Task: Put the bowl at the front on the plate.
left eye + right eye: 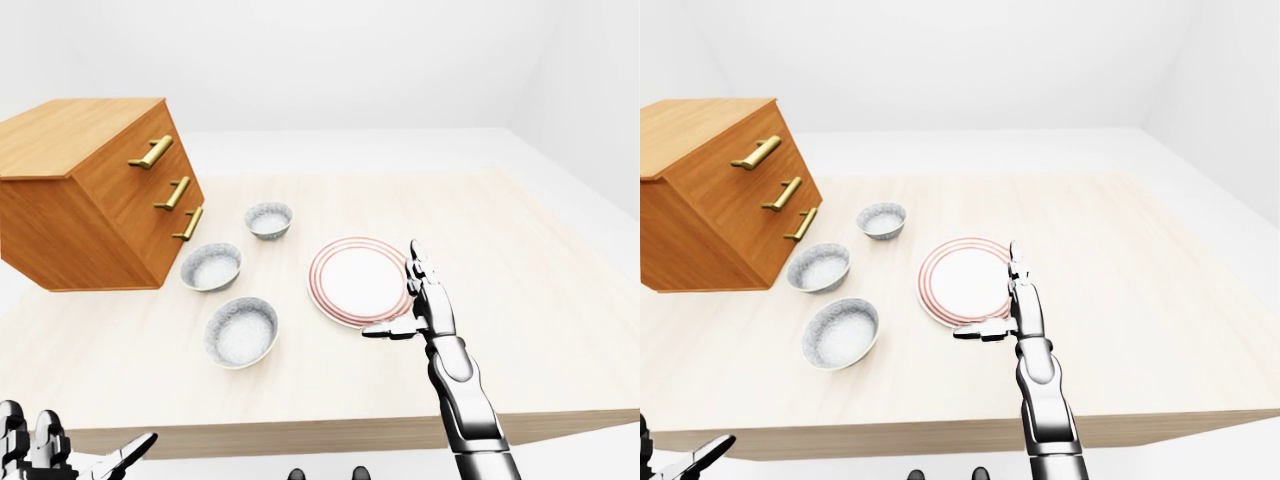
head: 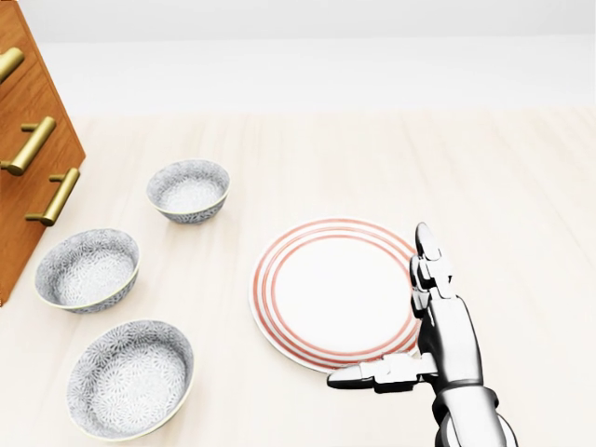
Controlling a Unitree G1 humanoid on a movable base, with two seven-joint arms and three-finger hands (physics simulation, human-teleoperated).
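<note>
Plainly, we have nothing of the task done yet; the front bowl (image 2: 130, 377), lowest in the head view, sits upright on the table (image 2: 521, 177), well apart from the plate (image 2: 279, 279) and touched by neither hand; the plate lies bare, with nothing on it. Our right hand (image 2: 445, 340) hangs at the plate's right rim in the head view, its fingers straight and pointing up the picture, the thumb stuck out leftward over the rim; the hand is spread and holds nothing; whether it touches the plate we cannot tell. Our left hand (image 1: 45, 445) shows only in the lower left corner of the left-eye and right-eye views, under the table's lower edge there, its fingers apart and empty as far as we can see. Two more bowls stand in the same row, the middle bowl (image 2: 87, 268) and the far bowl (image 2: 188, 189), beside the chest of drawers (image 1: 90, 200); neither is ours to move. We judge that the whole job is left: reach to the front bowl, which lies on the left-hand side; grip it at the rim; lift it clear; carry it rightward and set it down within the plate's red rings.
</note>
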